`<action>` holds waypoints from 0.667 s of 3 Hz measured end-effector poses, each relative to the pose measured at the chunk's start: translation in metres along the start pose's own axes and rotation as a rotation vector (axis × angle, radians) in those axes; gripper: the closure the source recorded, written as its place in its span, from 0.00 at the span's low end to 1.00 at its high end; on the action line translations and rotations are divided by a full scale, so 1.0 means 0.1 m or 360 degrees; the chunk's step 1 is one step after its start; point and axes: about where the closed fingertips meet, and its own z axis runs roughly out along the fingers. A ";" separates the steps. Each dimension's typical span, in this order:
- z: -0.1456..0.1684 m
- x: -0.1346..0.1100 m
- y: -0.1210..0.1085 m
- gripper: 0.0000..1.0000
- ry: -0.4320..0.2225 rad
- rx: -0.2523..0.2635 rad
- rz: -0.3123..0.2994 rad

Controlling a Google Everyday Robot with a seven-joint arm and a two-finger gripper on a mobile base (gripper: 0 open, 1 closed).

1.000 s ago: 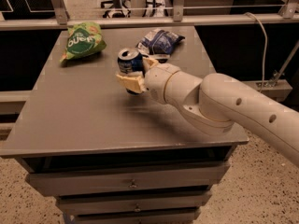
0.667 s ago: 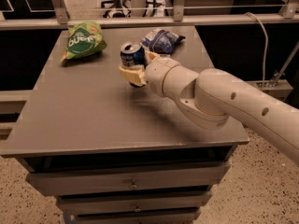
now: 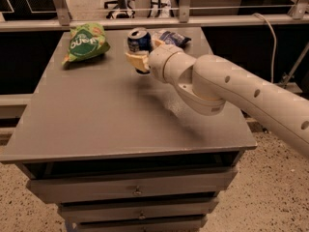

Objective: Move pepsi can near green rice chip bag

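Item: small dark blue aluminium pepsi can (image 3: pixel 139 39), silver top | Location: clamped in my cream two-finger gripper (image 3: pixel 144 53), over far middle of grey table (image 3: pixel 120 124) | Step: carrying, I judge | Next: travel left, set down just beside bright green puffy rice chip bag (image 3: pixel 86 43).

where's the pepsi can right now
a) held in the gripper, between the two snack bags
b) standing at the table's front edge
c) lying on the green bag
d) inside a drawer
a: the pepsi can sits in the jaws of the gripper over the far part of the table, with the green rice chip bag on one side and the blue and white snack bag on the other.
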 end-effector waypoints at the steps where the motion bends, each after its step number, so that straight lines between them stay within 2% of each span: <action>1: 0.21 -0.01 -0.01 1.00 0.0016 -0.0025 0.0051; 2: 0.46 0.04 0.01 1.00 0.0024 -0.0049 0.0092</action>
